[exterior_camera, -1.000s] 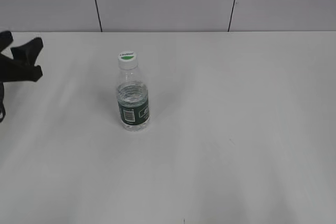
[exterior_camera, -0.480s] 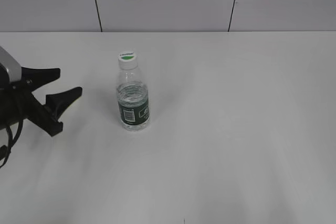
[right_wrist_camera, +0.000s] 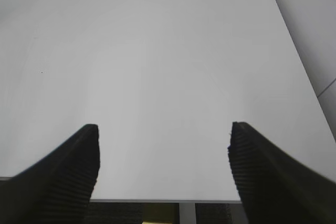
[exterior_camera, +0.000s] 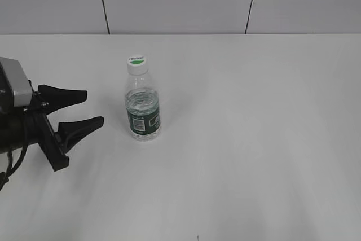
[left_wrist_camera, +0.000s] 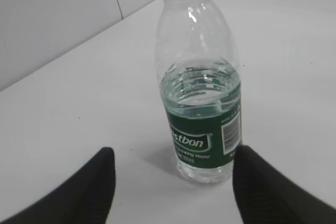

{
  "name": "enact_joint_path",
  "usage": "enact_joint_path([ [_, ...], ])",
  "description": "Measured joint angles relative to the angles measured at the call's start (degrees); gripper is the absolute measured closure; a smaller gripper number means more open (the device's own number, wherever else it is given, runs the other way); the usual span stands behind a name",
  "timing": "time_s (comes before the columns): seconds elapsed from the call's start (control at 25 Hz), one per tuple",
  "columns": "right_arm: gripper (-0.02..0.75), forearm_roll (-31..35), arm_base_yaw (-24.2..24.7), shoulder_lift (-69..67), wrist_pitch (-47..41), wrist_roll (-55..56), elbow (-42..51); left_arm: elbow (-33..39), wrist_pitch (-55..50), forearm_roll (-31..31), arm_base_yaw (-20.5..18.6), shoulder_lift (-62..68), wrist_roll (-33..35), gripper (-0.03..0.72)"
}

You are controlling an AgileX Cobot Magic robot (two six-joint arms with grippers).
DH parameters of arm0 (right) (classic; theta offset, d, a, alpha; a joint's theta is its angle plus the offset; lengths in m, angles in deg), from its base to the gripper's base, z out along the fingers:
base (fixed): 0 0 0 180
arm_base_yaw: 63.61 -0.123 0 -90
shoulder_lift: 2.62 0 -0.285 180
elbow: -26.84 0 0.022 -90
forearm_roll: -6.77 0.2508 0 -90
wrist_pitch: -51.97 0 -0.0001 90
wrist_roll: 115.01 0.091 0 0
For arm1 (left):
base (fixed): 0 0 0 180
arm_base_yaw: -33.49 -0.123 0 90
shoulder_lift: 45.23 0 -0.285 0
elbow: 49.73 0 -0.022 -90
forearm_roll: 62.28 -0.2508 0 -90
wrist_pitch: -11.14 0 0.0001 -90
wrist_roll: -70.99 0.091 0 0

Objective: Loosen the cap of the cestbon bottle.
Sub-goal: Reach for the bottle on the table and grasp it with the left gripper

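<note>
A small clear Cestbon water bottle (exterior_camera: 142,108) stands upright on a white table (exterior_camera: 254,139), left of centre in the exterior view, well forward of the grey panelled wall (exterior_camera: 180,1) behind the tabletop. Its white screw cap (exterior_camera: 136,60), marked with a green leaf shape, sits on the narrow neck, and water fills the bottle up to about the top edge of the dark green label band (exterior_camera: 144,119). To the bottle's left, the left gripper (exterior_camera: 84,110) reaches in from the frame's edge at the level of the bottle's lower half, its two black fingers (exterior_camera: 62,95) spread wide apart and pointing toward the bottle, their tips near it but not touching; nothing is between them. From the left wrist camera, the Cestbon bottle (left_wrist_camera: 202,98) rises directly ahead, its label showing white lettering and a barcode patch (left_wrist_camera: 231,132), with the left gripper (left_wrist_camera: 173,182) framing the bottle's base between dark fingertips (left_wrist_camera: 94,182) that stand clear of it on both sides. The right wrist camera shows the right gripper (right_wrist_camera: 163,163) with its ribbed black fingers (right_wrist_camera: 73,166) parted widely and gripping nothing, looking across a bare stretch of the white table (right_wrist_camera: 157,51) near its edge.
</note>
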Motion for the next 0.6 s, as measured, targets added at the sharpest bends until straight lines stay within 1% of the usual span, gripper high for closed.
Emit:
enact_joint_path([
  [0.12, 0.154, 0.0, 0.0, 0.0, 0.0, 0.0, 0.0, 0.0, 0.0, 0.0, 0.6, 0.0, -1.5, 0.249],
  [0.28, 0.154, 0.0, 0.0, 0.0, 0.0, 0.0, 0.0, 0.0, 0.0, 1.3, 2.8, 0.0, -1.8, 0.242],
  [0.36, 0.154, 0.0, 0.0, 0.0, 0.0, 0.0, 0.0, 0.0, 0.0, 3.6, 4.4, 0.0, -1.8, 0.215],
  [0.48, 0.154, 0.0, 0.0, 0.0, 0.0, 0.0, 0.0, 0.0, 0.0, 7.1, 6.5, 0.0, -1.8, 0.139],
  [0.6, 0.154, 0.0, 0.0, 0.0, 0.0, 0.0, 0.0, 0.0, 0.0, 8.8, 8.1, 0.0, -1.8, 0.108],
])
